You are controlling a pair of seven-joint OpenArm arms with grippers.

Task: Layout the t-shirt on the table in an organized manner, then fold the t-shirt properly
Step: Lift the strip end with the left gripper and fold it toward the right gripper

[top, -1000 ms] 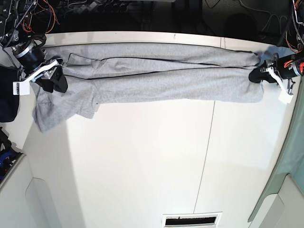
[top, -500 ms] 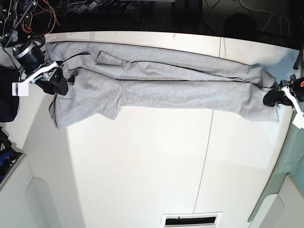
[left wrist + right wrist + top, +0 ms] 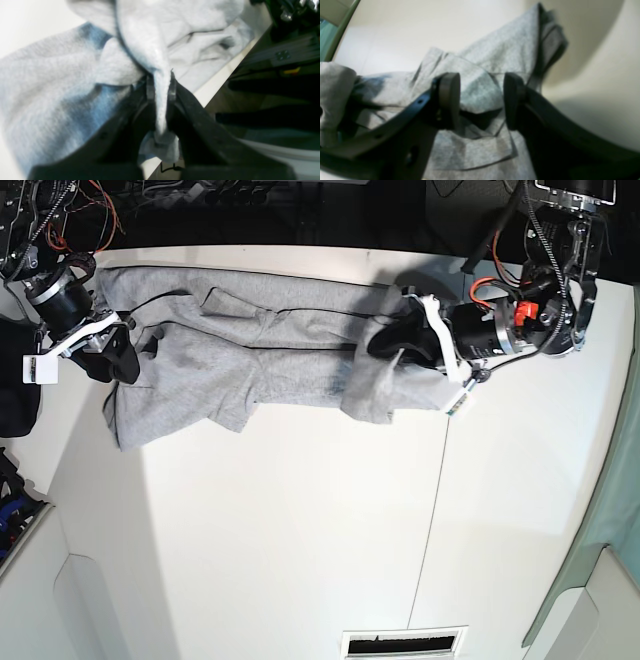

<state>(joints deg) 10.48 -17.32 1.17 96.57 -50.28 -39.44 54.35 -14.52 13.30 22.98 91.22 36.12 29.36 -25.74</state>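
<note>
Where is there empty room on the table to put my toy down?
The whole near half of the table is bare, from below the t-shirt down to the front edge. The patch right of the left pincer is bare too. The far strip is crowded: shirt, both arms, right pincer.

T-shirt (image 3: 250, 355): soft heather-grey knit cloth, matt, finely flecked, with thin dark stitched edge trim; creased and bunched toward 3 o'clock in the base view. Table (image 3: 300, 530): smooth matt white surface, one thin dark seam. Left gripper (image 3: 161, 87): matt black plastic fingers with a slightly grainy finish. Right gripper (image 3: 480, 100): matt dark plastic, with smooth flat rounded pads (image 3: 448, 100) of rubber-like look.
</note>
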